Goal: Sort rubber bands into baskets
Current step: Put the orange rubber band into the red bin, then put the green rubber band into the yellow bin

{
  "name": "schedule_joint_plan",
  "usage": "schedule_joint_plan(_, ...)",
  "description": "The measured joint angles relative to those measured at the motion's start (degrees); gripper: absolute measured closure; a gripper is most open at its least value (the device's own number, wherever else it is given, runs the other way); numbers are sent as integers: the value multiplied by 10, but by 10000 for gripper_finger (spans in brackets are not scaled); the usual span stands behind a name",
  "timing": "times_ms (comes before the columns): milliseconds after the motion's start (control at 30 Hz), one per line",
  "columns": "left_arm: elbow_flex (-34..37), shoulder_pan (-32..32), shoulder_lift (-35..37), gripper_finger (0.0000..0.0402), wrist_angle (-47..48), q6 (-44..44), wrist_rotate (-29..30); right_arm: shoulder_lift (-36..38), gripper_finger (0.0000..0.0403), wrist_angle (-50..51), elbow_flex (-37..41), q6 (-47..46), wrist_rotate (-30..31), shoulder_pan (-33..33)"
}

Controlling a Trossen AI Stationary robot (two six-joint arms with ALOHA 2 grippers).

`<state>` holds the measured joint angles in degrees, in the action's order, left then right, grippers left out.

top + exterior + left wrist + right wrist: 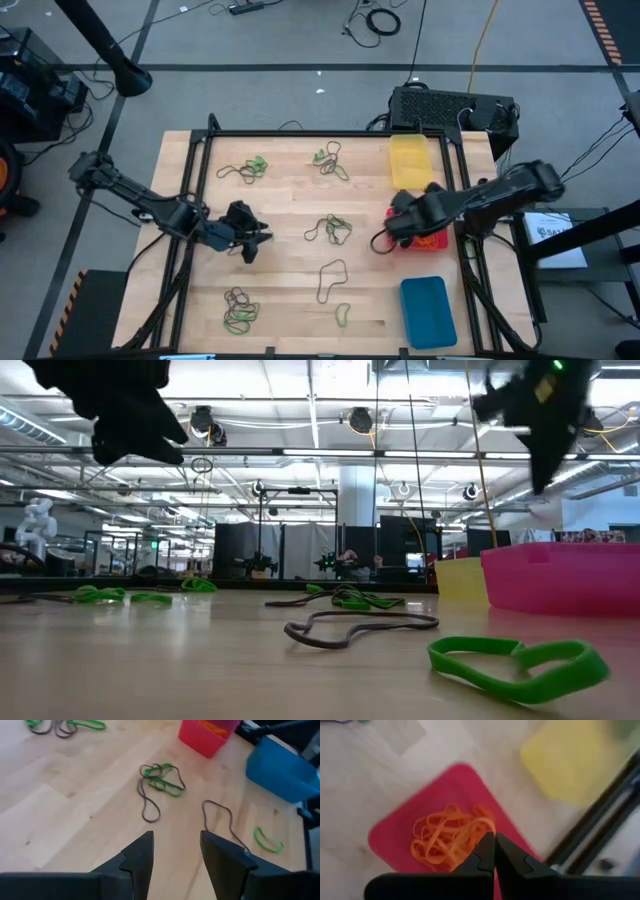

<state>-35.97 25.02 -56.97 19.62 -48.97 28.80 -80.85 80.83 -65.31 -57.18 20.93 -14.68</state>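
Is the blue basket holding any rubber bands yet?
No, the high view shows the blue basket with a bare blue floor and nothing inside.

My wooden table [290, 215] carries a black metal frame [300, 134] that runs along its far edge and down both sides. Just past the far right corner sits a black box [452, 108] with a perforated top, and cables [380, 20] lie coiled on the grey floor [280, 95] beyond it. Looking level across the table I see a big hall with ceiling lights [330, 452] and dark partitions [260, 550] at the back.
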Motion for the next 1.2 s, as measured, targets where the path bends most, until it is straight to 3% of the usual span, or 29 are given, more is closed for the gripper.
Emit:
schedule_joint_plan(133,0,-30,0,233,-1,0,0,69,402,-87,105,-34,-58,17)
schedule_joint_plan(333,0,-82,0,233,-26,-1,2,119,390,-118,173,-67,-63,19)
schedule_joint_plan(800,0,-186,0,233,-111,-17,2,125,355,-121,177,-20,-57,19)
schedule_joint_plan(1067,0,-208,0,233,-132,-62,-4,125,300,-134,177,-34,-58,21)
schedule_joint_plan(1200,0,-232,0,233,-131,-40,-51,125,268,-134,177,-35,-63,21)
